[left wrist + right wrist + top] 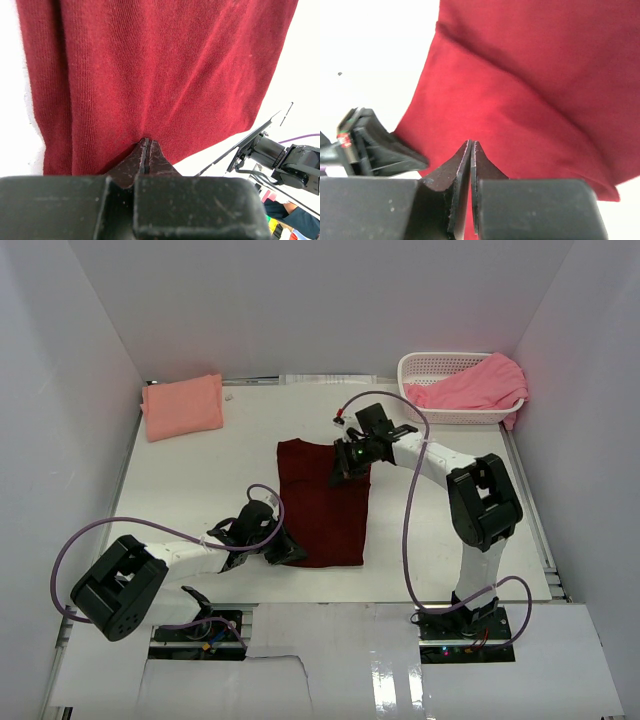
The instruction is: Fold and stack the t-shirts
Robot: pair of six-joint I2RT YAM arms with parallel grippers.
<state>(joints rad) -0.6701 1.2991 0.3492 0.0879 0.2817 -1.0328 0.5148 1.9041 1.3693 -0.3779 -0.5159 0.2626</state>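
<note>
Where the maroon t-shirt lies: middle of the counter, between the two arms, spread as a long rectangle running from the near side toward the far side.
Left tool: jaws pressed together on the near left corner of the maroon t-shirt. In the left wrist view, creases in the cloth fan out from the fingertips.
Right tool: jaws pressed together at the far part of the maroon t-shirt, toward its right edge. In the right wrist view, the cloth spreads wide past the closed tips and a fold ridge crosses it diagonally.
Salmon-peach t-shirt: folded into a flat rectangle at the far left corner of the counter, well apart from the maroon t-shirt.
White basket: far right corner of the counter, close to the back wall.
Pink t-shirt: heaped unfolded inside the White basket, with part of it draped over the right rim.
</note>
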